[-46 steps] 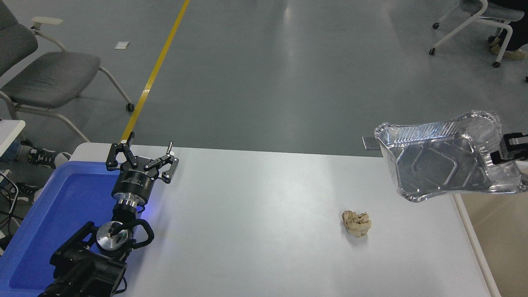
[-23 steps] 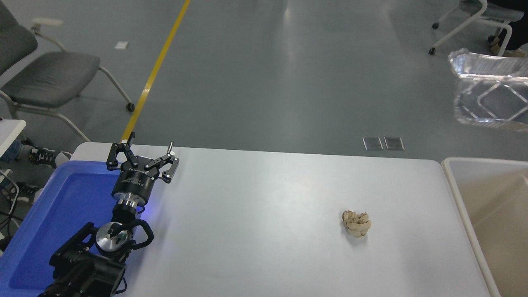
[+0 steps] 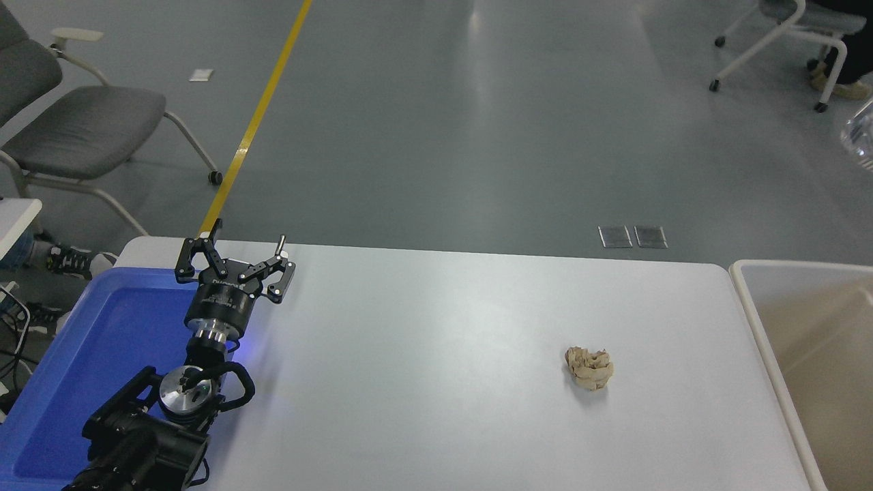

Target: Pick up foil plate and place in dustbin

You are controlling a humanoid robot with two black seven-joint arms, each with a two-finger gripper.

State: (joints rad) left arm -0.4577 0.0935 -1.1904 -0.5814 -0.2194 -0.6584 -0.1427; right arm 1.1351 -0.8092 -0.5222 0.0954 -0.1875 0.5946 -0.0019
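Since a moment ago the foil plate (image 3: 865,133) has swung up and rightward; only a shiny sliver shows, high beyond the dustbin (image 3: 749,300). The right hand is out of view. The left hand (image 3: 235,262) rests parked, fingers spread wide, left of the dustbin. Likely mid-carry; next, lower and release over the dustbin.

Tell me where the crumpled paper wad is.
In the head view, the crumpled paper wad lies on the white table's right half, left of the dustbin.

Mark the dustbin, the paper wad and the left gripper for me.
dustbin (image 3: 750,300): head view, on its off-white left rim.
paper wad (image 3: 589,368): head view, on its crumpled middle.
left gripper (image 3: 236,256): head view, midway between its open fingertips.
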